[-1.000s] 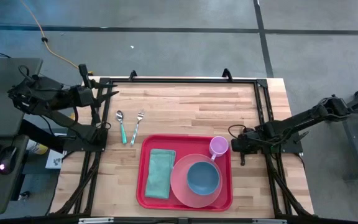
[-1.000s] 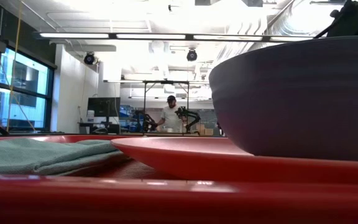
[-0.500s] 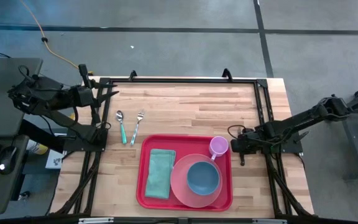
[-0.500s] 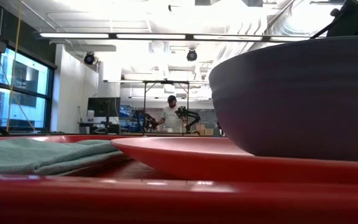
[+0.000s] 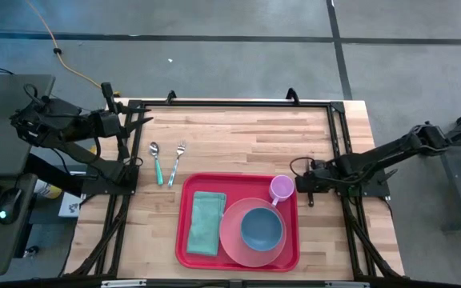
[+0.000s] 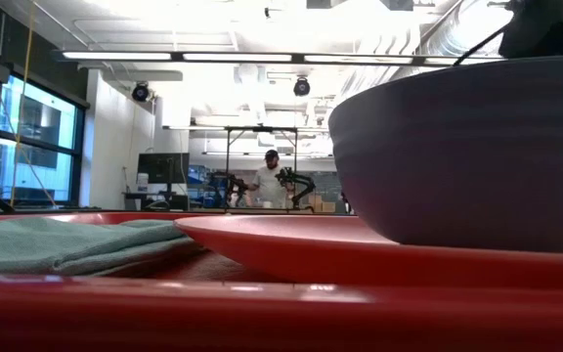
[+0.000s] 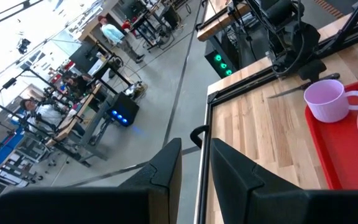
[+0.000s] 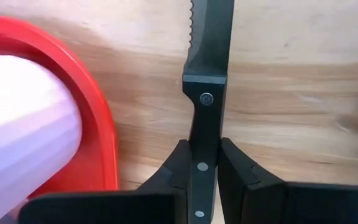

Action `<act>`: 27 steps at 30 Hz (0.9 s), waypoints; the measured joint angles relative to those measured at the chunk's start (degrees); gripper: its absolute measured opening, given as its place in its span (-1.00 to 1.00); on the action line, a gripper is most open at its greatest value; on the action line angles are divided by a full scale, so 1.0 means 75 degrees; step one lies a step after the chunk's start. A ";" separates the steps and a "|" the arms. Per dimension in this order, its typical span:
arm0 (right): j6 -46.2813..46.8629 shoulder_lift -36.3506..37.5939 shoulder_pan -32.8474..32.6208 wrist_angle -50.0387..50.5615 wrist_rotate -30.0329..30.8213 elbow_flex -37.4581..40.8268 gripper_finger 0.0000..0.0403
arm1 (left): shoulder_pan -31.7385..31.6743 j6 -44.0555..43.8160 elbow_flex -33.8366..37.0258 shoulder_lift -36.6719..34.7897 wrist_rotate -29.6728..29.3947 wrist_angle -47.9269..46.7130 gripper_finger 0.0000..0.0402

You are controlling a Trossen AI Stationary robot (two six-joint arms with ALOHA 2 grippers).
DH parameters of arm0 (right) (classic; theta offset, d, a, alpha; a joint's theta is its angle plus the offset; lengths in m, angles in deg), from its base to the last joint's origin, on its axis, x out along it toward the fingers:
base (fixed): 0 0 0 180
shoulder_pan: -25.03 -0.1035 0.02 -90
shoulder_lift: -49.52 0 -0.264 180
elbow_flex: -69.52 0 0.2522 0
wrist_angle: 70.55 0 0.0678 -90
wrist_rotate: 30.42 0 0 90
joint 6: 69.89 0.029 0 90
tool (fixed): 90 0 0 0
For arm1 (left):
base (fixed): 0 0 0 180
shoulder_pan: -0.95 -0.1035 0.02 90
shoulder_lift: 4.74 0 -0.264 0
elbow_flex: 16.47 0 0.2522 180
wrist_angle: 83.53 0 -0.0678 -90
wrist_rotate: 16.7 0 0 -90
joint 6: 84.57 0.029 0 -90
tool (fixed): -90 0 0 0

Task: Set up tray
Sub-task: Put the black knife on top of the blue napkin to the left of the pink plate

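Two dark fingers of the right gripper (image 8: 202,163) pinch a black-handled serrated knife (image 8: 207,74) at centre right, beside the large red rectangular plastic tray (image 5: 184,210) at lower centre; the left gripper (image 5: 139,122), upper left, stands slightly apart, empty.

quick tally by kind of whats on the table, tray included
tray: 1
plate: 1
bowl: 1
cup: 1
cloth: 1
spoon: 1
fork: 1
knife: 1, in the right end effector
total: 8
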 joint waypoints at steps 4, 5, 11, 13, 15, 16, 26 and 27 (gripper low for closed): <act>-0.0151 0.0004 0.0000 0.0794 0.0039 -0.0489 -0.86 | 0.0000 0.0003 0.0000 0.0000 0.0002 0.0000 -0.42; -0.0187 0.0006 0.0000 0.0948 0.0039 -0.0610 -0.86 | 0.0000 0.0003 0.0000 0.0000 0.0002 0.0000 -0.42; -0.0407 0.0008 0.0000 0.1878 0.0183 -0.1569 -0.86 | 0.0000 0.0006 0.0000 0.0000 0.0004 0.0000 -0.42; -0.0533 0.0009 0.0000 0.2380 0.0306 -0.2047 -0.86 | 0.0000 0.0006 0.0000 0.0000 0.0002 0.0000 -0.42; -0.0665 0.0009 0.0000 0.2890 0.0526 -0.2576 -0.86 | 0.0000 0.0006 0.0000 0.0000 0.0005 0.0000 -0.42; -0.0749 0.0012 0.0000 0.3100 0.0666 -0.2867 -0.86 | 0.0000 0.0006 0.0000 0.0001 0.0005 0.0000 -0.42; -0.2057 -0.0011 0.0000 0.3958 0.2612 -0.5559 -0.86 | 0.0000 0.0009 0.0000 0.0000 0.0007 0.0000 -0.42; -0.2235 -0.0040 0.0000 0.3955 0.2783 -0.5771 -0.86 | 0.0000 0.0009 0.0000 0.0000 0.0005 0.0000 -0.42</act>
